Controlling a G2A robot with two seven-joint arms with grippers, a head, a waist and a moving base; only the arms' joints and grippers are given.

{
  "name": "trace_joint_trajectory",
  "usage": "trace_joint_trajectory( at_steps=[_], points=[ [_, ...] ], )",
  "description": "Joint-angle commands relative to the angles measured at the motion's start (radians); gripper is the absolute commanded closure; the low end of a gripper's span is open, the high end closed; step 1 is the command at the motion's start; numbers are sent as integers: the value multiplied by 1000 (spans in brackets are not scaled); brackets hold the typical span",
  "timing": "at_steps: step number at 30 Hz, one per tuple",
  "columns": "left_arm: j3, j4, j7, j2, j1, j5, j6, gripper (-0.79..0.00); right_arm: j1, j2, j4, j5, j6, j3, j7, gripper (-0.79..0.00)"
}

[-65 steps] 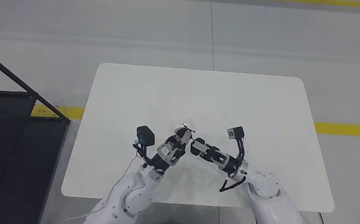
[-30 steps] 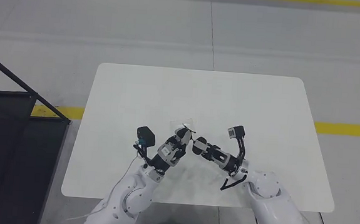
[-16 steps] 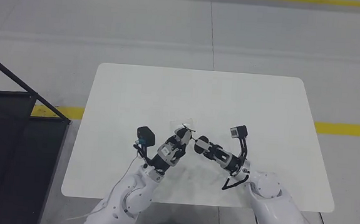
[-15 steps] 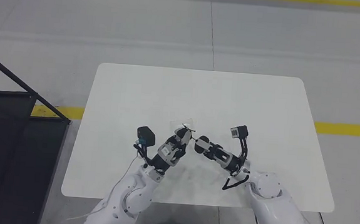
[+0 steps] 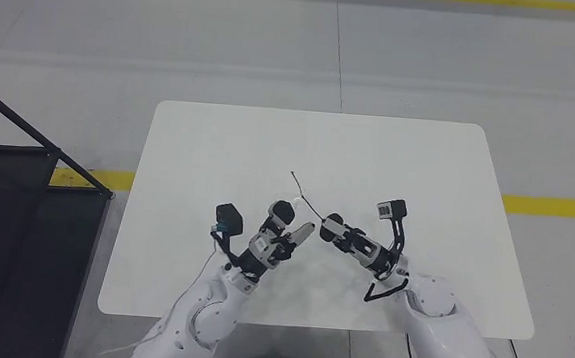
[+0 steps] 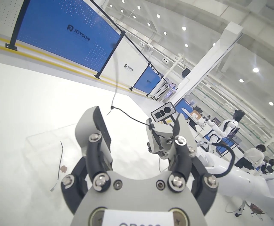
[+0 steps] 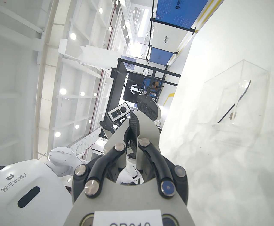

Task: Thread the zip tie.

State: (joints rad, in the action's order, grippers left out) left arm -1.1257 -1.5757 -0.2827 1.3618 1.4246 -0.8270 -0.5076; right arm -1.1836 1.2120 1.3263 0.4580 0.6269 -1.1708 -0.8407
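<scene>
Zip tie [image 5: 305, 196] is up in the air over the near middle of the white table [image 5: 219, 154], a thin black strand pinched at its lower end by the right end effector [image 5: 327, 222], whose fingers are pressed together on it. From there it runs out, bends sharply partway along, and its long free end stands upward. The left end effector [image 5: 294, 219] sits just beside the strand, spread wide and holding nothing. On the table a clear box [image 7: 235, 92] has a second black tie [image 6: 61, 159] lying inside it
</scene>
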Motion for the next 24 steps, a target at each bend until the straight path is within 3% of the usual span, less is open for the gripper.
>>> trace_joint_trajectory(
  at_steps=[1, 6, 10, 16, 24],
  points=[
    [-24, -5, 16, -6, 16, 41, -47, -760, -1, -3, -3, 48, 0, -10, -39, 0],
    [-82, -15, 96, -21, 42, 205, -164, -785, 2, -8, -14, 205, -11, -29, -187, 0],
    [-99, -3, 253, -33, 36, 403, -233, -785, 16, -11, -47, 372, -49, -40, -361, 0],
    [-116, 9, 512, -51, 4, 689, -208, -785, 49, -9, -80, 519, -169, -48, -522, 0],
    [-116, 9, 512, -51, 4, 689, -208, -785, 59, -10, -94, 521, -209, -57, -561, 0]
  ],
)
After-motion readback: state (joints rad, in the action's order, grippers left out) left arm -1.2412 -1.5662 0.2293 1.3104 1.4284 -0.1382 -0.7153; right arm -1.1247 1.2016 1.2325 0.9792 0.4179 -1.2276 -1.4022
